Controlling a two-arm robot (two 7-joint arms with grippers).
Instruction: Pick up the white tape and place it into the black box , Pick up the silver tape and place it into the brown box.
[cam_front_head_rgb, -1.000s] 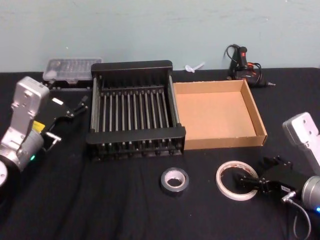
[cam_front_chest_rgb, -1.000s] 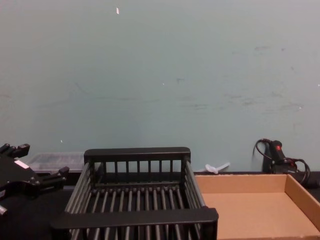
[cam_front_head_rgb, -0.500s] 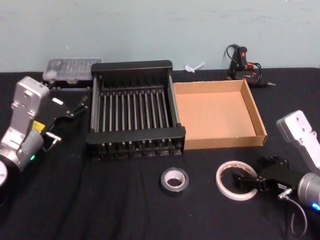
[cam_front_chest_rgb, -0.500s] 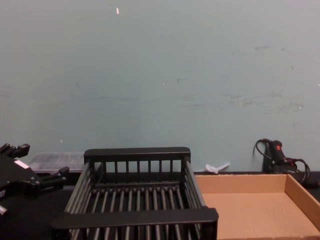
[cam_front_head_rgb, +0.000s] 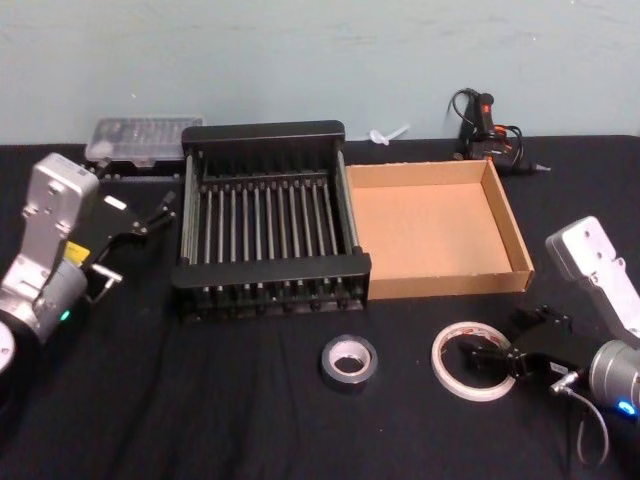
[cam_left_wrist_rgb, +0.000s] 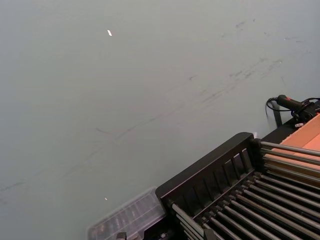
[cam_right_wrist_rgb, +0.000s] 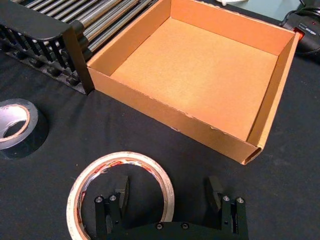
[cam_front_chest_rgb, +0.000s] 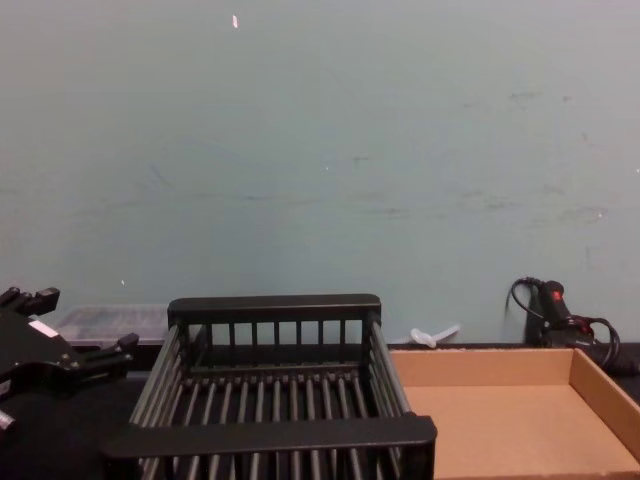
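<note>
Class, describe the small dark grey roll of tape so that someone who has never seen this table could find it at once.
Start at the black slatted plastic crate in the middle of the black table. Just in front of the crate's near right corner lies the small dark grey roll of tape, flat on the cloth. It is chunky with a pale core, unlike the wider, thin whitish tape ring to its right.

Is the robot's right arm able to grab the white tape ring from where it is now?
Probably yes. The right tool is open and sits right at the white tape, with one finger inside the ring and the other outside it. Nothing lies between them on the black table.
</note>
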